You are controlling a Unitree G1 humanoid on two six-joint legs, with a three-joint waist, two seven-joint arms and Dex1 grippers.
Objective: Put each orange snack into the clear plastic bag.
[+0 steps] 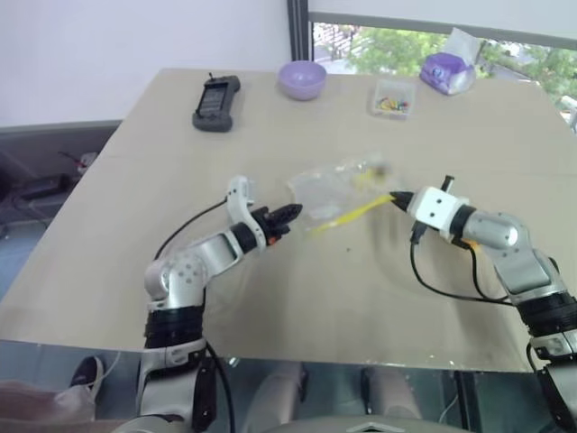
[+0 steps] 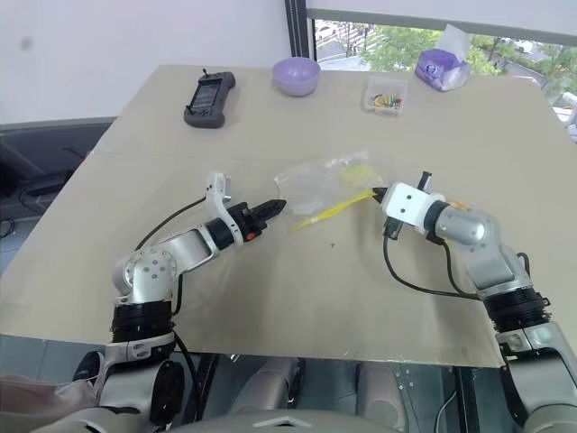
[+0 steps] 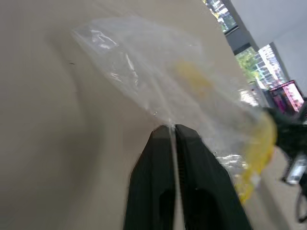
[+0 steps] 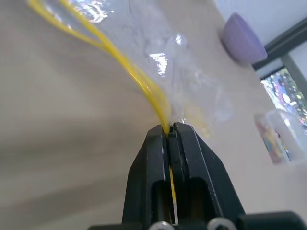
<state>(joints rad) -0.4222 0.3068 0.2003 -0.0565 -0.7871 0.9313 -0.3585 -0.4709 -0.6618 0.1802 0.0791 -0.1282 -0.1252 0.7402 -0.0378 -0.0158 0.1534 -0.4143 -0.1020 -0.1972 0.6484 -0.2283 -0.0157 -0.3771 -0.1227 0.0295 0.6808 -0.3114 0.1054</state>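
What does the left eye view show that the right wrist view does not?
Left eye view, not the right wrist view: the left gripper at the bag's near corner, a black handset and a tissue pack at the far edge.

Right wrist view, not the left eye view: close up, the right gripper shut on the bag's yellow strip.

Both: the bag, the purple bowl, the clear box and the table.
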